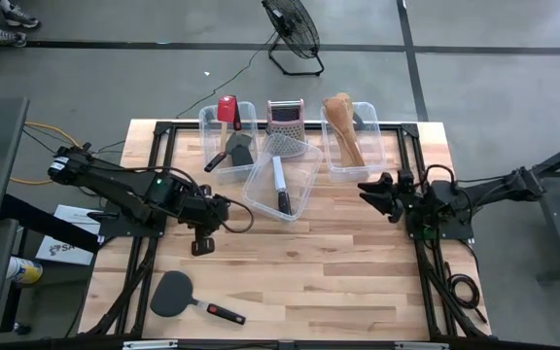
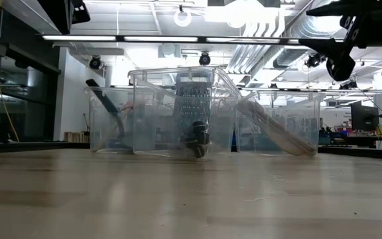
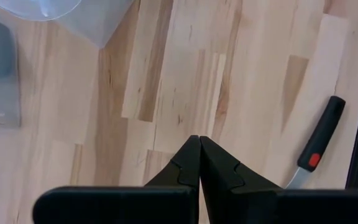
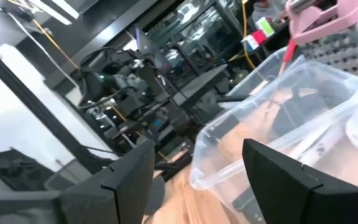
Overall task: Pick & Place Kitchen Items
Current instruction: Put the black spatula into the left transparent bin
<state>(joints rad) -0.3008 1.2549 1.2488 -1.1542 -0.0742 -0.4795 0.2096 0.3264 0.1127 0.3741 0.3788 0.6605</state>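
Nearest the high camera's lower edge, 1 black flat spatula [image 1: 173, 293] with a red-marked handle is seen lying flat on the wooden surface [image 1: 338, 272], well apart from both arms. Above the surface, left of centre, the left gripper [image 1: 202, 246] is held with its jaws pressed together on nothing; its arm is stretched in low from the left edge. The right gripper [image 1: 372, 191] is held with its jaws spread wide and empty, just right of the bins, with its arm reaching in from the right.

3 clear plastic bins [image 1: 282, 185] are counted at the far side. In the left bin, 1 red spatula [image 1: 227, 110] and 1 black spatula [image 1: 235, 152] are seen. In the middle bin, tilted toward the front, 1 black-handled knife [image 1: 281, 185] lies. The right bin holds pale wooden utensils [image 1: 342, 126], their number not clear. 1 steel box grater [image 1: 284, 116] stands between the bins at the back.
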